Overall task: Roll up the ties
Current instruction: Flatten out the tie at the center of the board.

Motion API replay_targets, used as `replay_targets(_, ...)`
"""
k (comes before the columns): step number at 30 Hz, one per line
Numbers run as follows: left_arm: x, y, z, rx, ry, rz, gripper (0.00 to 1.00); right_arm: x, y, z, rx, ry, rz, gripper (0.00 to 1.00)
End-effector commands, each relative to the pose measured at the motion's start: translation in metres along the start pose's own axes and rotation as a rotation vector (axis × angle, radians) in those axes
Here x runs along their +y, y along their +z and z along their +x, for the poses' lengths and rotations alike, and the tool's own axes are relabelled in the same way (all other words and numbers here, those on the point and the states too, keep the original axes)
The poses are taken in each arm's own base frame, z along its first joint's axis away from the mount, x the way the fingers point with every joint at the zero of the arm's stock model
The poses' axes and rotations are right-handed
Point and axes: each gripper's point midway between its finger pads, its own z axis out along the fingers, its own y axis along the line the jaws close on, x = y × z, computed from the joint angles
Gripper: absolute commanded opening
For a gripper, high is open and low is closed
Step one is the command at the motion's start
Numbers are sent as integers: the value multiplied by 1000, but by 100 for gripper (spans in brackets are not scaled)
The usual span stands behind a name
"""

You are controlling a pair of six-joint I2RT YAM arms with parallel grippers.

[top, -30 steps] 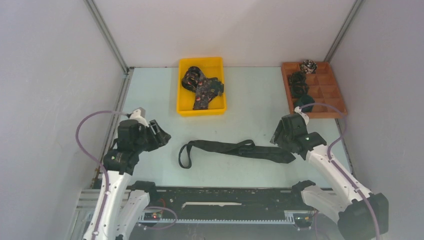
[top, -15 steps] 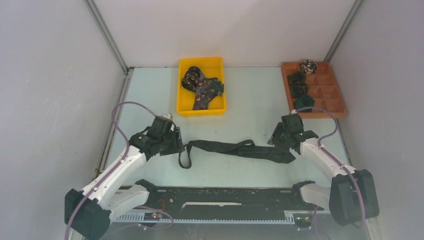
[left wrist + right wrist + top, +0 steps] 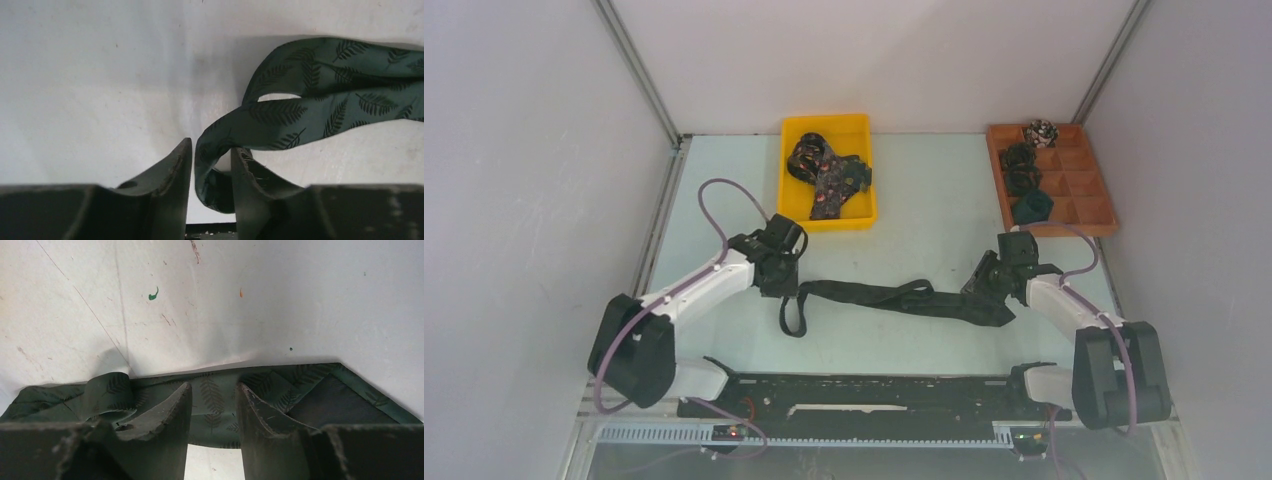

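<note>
- The left end effector (image 3: 211,157) is spread open, a curled fold of the dark green, leaf-print tie (image 3: 320,107) between its tips.
- The right end effector (image 3: 213,397) is spread open over the flat pointed end.

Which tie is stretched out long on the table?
The dark green leaf-print tie lying between the left gripper and the right gripper. The patterned ties lie heaped in the yellow bin, the rolled ties in the brown tray.
</note>
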Motion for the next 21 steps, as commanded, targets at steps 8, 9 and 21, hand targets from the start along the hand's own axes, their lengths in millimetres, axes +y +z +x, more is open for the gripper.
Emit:
replay_targets(8,17,-12,-37,-70,78,-150,0,2,12,-2,43,7,-55,25)
replay_targets(9,25,-18,-40,-88,81,-190,0,2,13,-1,49,10,-54,23)
replay_targets(21,107,-59,-42,-230,-107,-380,0,0,16,0,45,4,-38,20)
